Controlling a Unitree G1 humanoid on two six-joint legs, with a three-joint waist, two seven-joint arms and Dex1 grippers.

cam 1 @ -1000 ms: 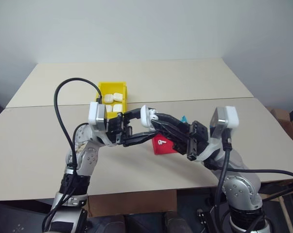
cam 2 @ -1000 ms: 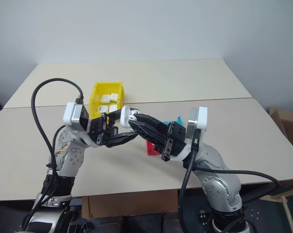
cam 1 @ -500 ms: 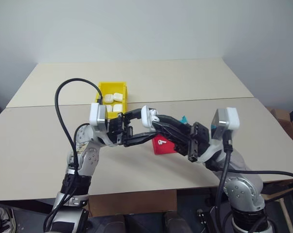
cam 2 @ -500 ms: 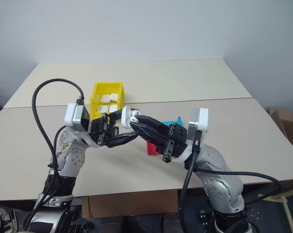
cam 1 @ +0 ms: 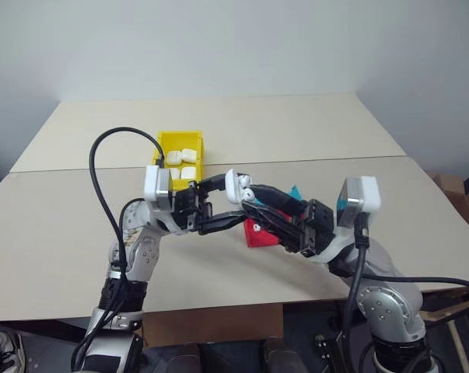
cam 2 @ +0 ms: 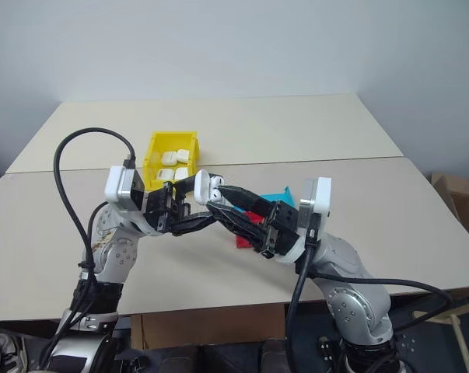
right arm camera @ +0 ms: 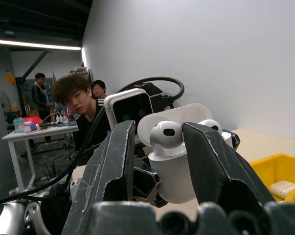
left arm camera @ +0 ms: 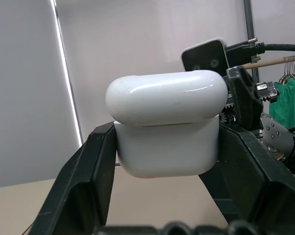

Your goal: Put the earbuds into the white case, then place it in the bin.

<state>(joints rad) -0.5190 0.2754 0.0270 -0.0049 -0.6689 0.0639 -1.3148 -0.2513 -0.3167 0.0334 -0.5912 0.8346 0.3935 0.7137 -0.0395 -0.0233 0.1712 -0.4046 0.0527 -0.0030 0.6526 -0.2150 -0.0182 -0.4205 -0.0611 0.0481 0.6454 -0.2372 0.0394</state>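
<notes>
**A:** Where are you in the task?

**B:** Mid-load, I'd judge. Your left gripper (cam 1: 228, 203) is clamped on the white case (left arm camera: 164, 122), held in the air above the table (cam 1: 55, 225), lid hinged back. In the right wrist view both earbuds (right arm camera: 166, 135) sit in their wells. Your right gripper (cam 2: 217, 200) is at the mouth of the case with its fingers (right arm camera: 213, 161) apart, one either side of the near bud and not pinching it.

**A:** Next move?

**B:** Back the right clear, then press the lid shut; that needs a push on the lid while the left holds firm. After that, carry to the bin (cam 1: 172, 142), which stands further back on the table with other white cases inside.

**A:** Handling notes?

**B:** Case is glossy rounded plastic, no flat faces, so it could twist in the pads. Buds are tiny, smooth, short-stemmed. Bin is hard yellow plastic with upright walls.
</notes>
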